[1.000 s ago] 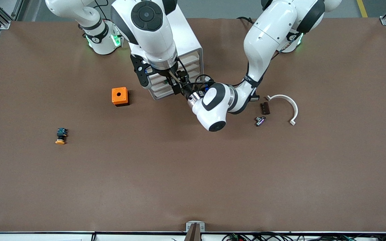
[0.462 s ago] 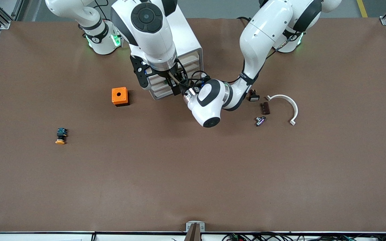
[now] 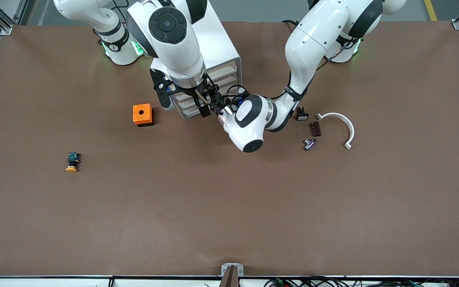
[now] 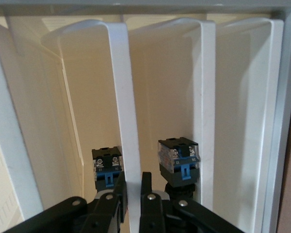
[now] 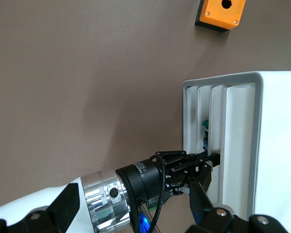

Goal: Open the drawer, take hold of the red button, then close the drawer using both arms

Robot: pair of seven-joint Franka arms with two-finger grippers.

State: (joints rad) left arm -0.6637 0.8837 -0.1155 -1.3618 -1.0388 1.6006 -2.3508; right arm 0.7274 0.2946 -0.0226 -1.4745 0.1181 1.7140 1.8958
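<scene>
Two grippers meet at front of white drawer cabinet (image 3: 221, 52). Left gripper (image 4: 133, 182) is pinched tight on a white drawer handle rib (image 4: 123, 97). Right gripper (image 3: 203, 104) hangs over cabinet front, fingers spread, holding nothing. Black button bodies (image 4: 179, 158) w/ blue clips sit inside, either side of rib. Only a green cap shows, so can't tell which is the red button.

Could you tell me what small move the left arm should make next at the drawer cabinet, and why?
I would draw the left claw straight back from the cabinet: it is shut on a white drawer handle, that drawer looks unopened, and the open right claw waits beside it.
</scene>
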